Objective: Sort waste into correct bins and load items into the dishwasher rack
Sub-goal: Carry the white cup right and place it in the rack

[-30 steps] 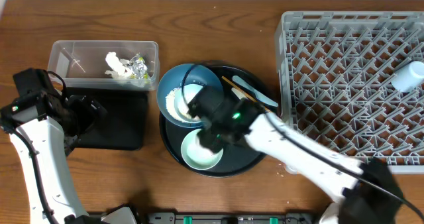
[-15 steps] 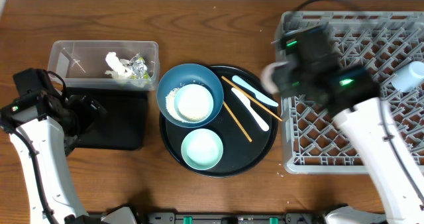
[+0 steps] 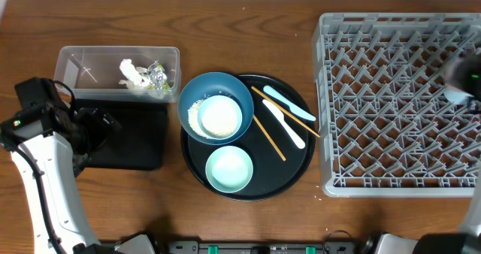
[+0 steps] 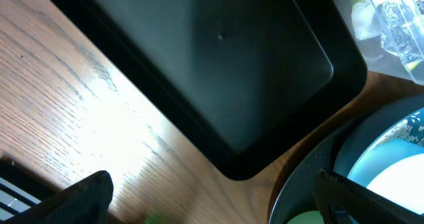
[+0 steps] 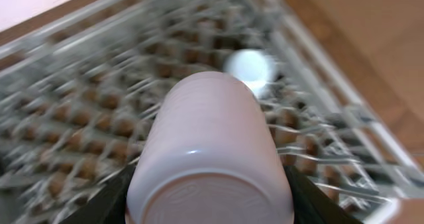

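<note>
Overhead: the dishwasher rack (image 3: 391, 104) fills the right side of the table (image 3: 248, 28). One round black tray (image 3: 297, 164) carries one dark blue dish (image 3: 229, 85) holding one white bowl (image 3: 220, 116) and rice (image 3: 194, 117). It also carries one pale green bowl (image 3: 229, 169), two chopsticks (image 3: 269, 138) and two pieces of cutlery (image 3: 289, 130). One clear tub (image 3: 75, 62) holds tissue (image 3: 131, 74) and one wrapper (image 3: 156, 75), beside one black rectangular tray (image 3: 135, 145).

Left wrist: the left claw (image 4: 215, 204) hangs released over that tray.

Right wrist: the right claw (image 5: 209, 204) grasps one white cup (image 5: 209, 144) above the rack, where a second cup (image 5: 248, 68) sits.
</note>
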`<state>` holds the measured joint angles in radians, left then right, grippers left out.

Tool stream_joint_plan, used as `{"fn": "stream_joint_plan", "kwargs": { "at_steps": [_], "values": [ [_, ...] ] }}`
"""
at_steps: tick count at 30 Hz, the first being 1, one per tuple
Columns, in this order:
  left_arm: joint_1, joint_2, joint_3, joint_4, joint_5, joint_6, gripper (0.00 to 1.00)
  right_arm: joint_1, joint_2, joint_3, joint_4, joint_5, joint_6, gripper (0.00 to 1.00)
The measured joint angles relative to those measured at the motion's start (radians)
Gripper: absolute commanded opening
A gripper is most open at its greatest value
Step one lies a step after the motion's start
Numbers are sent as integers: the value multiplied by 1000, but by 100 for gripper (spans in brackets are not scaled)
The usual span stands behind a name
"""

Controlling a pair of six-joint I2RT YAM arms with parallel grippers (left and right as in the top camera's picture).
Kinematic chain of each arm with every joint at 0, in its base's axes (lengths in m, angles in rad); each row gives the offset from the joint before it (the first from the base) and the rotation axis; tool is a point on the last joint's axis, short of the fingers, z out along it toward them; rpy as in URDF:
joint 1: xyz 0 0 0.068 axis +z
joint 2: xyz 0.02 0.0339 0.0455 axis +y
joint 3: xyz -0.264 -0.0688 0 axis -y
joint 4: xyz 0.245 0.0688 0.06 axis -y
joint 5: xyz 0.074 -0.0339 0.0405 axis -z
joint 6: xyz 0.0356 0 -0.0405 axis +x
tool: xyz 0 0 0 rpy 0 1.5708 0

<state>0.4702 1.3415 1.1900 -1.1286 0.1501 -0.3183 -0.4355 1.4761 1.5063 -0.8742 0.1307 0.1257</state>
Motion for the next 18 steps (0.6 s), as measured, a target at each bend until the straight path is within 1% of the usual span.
{"fn": "stream_joint_plan", "kwargs": {
  "at_steps": [5, 9, 14, 18],
  "values": [
    [0, 0, 0, 0, 0, 0, 98, -156, 66, 0, 37, -3, 29, 27],
    [0, 0, 0, 0, 0, 0, 98, -248, 145, 0, 65, -8, 72, 26],
    [0, 0, 0, 0, 0, 0, 98, -315, 235, 0, 133, -69, 101, 26],
    [0, 0, 0, 0, 0, 0, 98, -331, 279, 0, 190, -117, 109, 26]
  ]
}}
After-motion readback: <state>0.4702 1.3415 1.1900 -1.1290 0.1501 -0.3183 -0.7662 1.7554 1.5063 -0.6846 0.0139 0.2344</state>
